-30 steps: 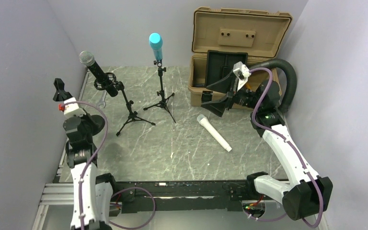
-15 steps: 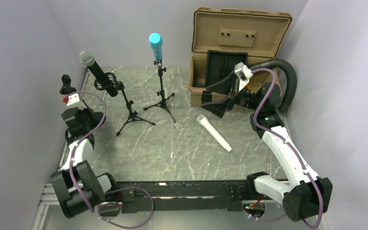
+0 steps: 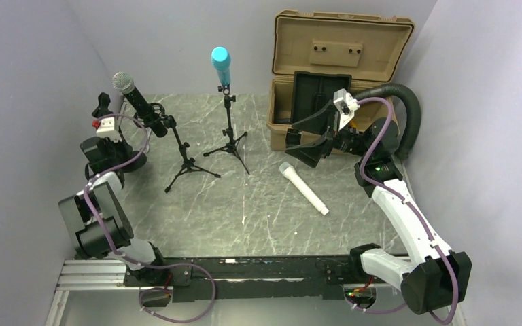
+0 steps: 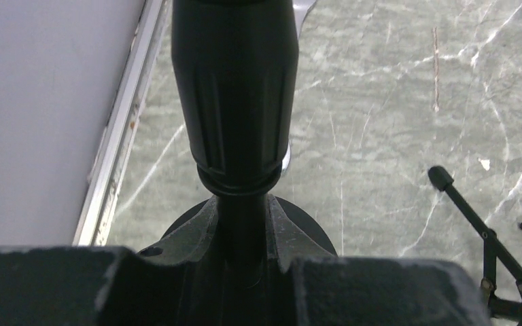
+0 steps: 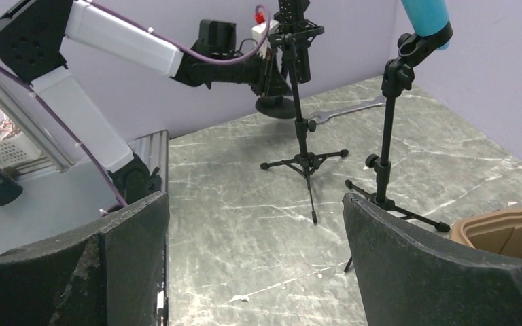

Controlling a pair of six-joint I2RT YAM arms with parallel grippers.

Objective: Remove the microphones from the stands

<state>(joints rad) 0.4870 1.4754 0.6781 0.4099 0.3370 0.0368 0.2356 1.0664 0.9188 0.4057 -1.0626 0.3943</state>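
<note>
Black microphone (image 3: pixel 138 103) sits tilted in clip of left tripod stand (image 3: pixel 180 146), silver head up toward left wall. Left gripper (image 3: pixel 100 109) near that wall, just beside microphone. Jaws nearly together; dark handle lines up with narrow slot between fingers (image 4: pixel 353 285). Gripping or not, cannot tell. Right gripper (image 5: pixel 255 204) hangs by open tan case (image 3: pixel 343 41), jaws spread wide, holding nothing. Cyan microphone (image 3: pixel 221 64) upright on second stand (image 3: pixel 230 132). White microphone (image 3: pixel 303 188) lies flat on marble table (image 3: pixel 245 217). Wrench (image 5: pixel 346 111) lies behind left stand.

Black microphone (image 3: pixel 141 106), cyan microphone (image 3: pixel 221 65), white microphone (image 3: pixel 304 189), tan case (image 3: pixel 343 30), grey white-veined marble tabletop (image 3: pixel 258 217)
</note>
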